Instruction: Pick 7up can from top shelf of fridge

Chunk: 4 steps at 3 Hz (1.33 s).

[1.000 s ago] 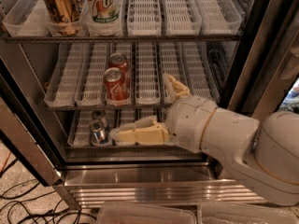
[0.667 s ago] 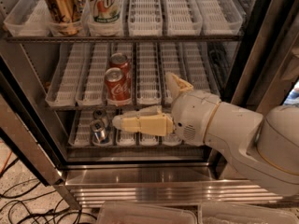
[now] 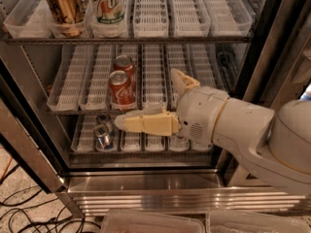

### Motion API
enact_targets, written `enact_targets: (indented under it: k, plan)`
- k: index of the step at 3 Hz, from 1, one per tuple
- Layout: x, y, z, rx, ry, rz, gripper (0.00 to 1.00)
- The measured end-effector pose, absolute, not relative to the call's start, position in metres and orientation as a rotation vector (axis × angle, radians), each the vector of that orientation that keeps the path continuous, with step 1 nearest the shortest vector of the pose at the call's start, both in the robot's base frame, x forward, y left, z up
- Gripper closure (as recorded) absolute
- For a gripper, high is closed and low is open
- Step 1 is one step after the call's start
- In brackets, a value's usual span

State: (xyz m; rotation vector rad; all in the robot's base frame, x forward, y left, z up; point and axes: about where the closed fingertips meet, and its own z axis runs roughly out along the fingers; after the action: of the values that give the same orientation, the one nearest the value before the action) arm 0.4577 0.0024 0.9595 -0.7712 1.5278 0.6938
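Observation:
The 7up can [image 3: 108,4], whitish with green lettering, stands at the front of the top shelf [image 3: 194,18], in a white lane tray next to a gold-bronze can [image 3: 63,4]. The fridge [image 3: 146,191] is open in front of me. My gripper [image 3: 146,99] is open and empty. One cream finger [image 3: 146,123] points left in front of the lower tiers and the other [image 3: 182,81] points up. The gripper is well below and to the right of the 7up can, in front of the middle tier.
Two red cola cans [image 3: 121,89] stand one behind the other on the middle tier, just left of the gripper. Silver-topped cans [image 3: 103,135] sit on the bottom tier. The steel door frame [image 3: 29,154] is at the left, with cables [image 3: 19,212] on the floor.
The gripper and arm have risen a little, from in front of the bottom tier towards the middle tier. The cans have not moved.

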Motion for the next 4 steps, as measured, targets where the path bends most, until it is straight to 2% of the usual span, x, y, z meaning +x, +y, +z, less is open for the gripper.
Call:
enact_targets:
  k: [4]
  plan:
    - [0.49,0.039,1.036,-0.876,1.386,0.672,0.0]
